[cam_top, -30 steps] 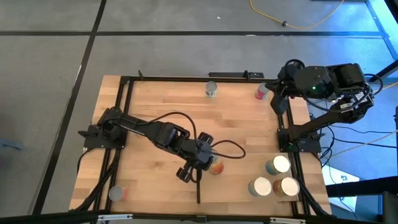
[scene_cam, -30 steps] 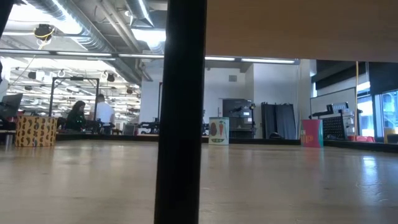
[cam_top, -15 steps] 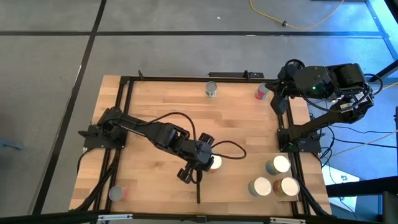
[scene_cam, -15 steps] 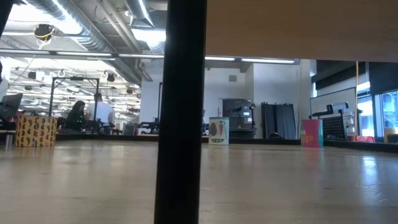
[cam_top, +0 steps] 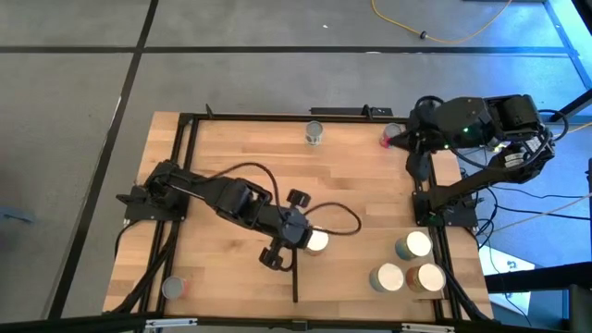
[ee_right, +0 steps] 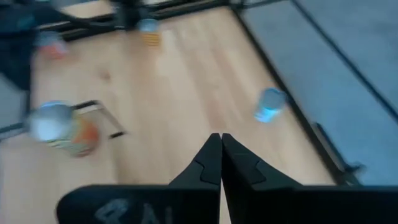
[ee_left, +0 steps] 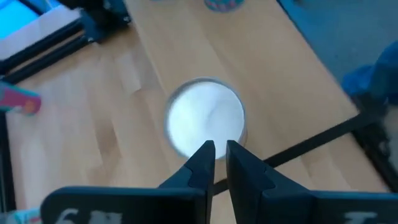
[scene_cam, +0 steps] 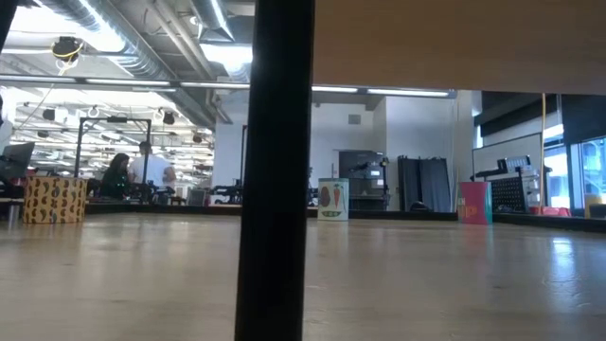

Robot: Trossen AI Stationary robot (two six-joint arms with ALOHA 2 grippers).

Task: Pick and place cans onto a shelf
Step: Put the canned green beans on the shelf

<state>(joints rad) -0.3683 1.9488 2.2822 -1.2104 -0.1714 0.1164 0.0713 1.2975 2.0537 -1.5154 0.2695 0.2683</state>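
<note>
Above a white-topped can (ee_left: 205, 118), left claw (ee_left: 216, 151) barely parted (empty); right claw (ee_right: 216, 143) closed

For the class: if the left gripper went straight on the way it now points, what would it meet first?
Most likely the white-topped can: in the wrist view it sits directly ahead of the left gripper, just past its fingers. Depth is uncertain.

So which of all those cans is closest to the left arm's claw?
The white-topped can standing alone mid-table, right beside the left claw. The other cans sit along the table's edges and corners, well away from it.
</note>
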